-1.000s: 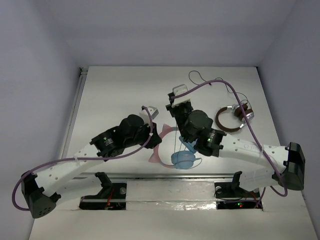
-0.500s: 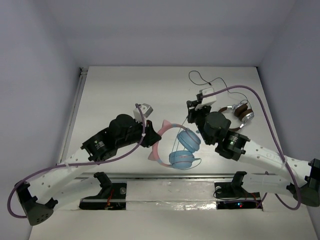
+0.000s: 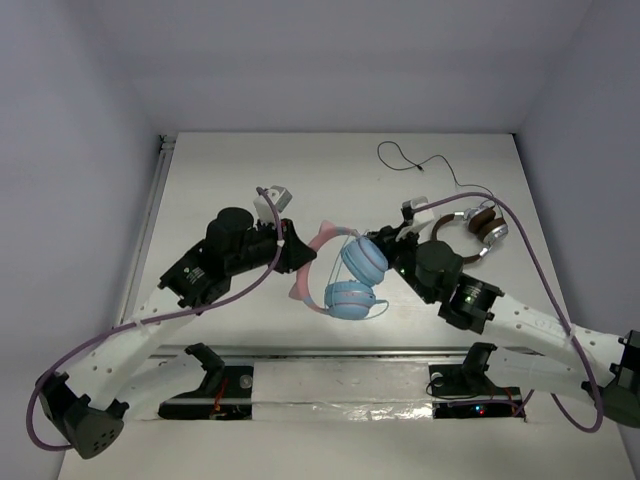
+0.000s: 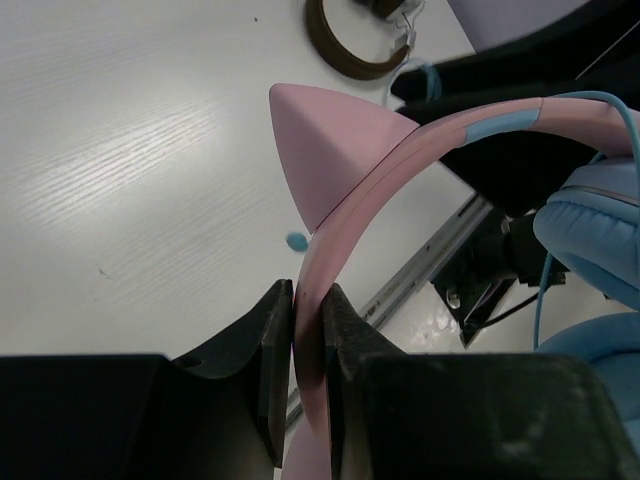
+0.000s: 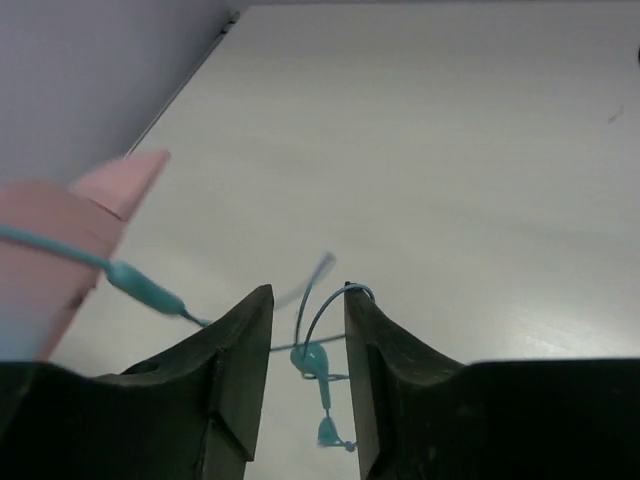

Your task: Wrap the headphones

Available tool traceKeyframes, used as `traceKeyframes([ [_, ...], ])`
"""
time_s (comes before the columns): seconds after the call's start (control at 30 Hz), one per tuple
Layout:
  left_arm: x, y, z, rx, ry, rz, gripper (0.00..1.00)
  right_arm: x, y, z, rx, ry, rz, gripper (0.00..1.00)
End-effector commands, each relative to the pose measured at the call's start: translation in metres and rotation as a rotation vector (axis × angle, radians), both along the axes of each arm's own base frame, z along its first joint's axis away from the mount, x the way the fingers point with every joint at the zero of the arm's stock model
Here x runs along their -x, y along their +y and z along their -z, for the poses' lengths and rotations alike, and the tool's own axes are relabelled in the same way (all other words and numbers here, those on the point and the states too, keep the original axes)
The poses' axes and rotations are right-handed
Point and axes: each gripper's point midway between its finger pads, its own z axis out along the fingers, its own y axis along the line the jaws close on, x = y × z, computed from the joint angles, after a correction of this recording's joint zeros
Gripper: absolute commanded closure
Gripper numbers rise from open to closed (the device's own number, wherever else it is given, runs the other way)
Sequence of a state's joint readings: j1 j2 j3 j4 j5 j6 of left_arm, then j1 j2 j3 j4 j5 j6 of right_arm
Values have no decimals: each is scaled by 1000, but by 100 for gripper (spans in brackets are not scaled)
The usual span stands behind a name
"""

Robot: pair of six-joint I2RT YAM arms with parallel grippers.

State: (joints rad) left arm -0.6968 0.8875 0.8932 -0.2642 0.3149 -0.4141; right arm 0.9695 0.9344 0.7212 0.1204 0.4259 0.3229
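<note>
Between the black fingers of the left pincer (image 4: 307, 296), the pink cat-eared headband (image 4: 400, 150) is clamped tight, likely steadying the light-blue round-cupped headphones (image 3: 348, 278) above the middle of the white table (image 3: 230, 180) for winding. The right pincer (image 5: 307, 296) stands parted, the thin light-blue cable (image 5: 140, 284) dangling loose by its fingers. Brown-and-silver headphones (image 3: 470, 232) lie apart, farther back to the right. No readable writing shows.

No legible text, label, brand or number in any view; none readable on headphones (image 3: 348, 298).
</note>
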Motion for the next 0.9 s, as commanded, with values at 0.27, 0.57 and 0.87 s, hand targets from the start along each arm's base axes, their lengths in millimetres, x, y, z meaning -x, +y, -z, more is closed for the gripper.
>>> traceKeyframes([
  [0.27, -50, 11, -88, 104, -155, -181, 100, 43, 12, 10, -217, 93, -194, 33],
  [0.57, -57, 11, -109, 102, -190, -197, 100, 48, -1, 36, -241, 113, -167, 100],
  [0.87, -64, 16, -123, 67, -222, -221, 100, 25, 29, 58, -190, 103, -168, 27],
])
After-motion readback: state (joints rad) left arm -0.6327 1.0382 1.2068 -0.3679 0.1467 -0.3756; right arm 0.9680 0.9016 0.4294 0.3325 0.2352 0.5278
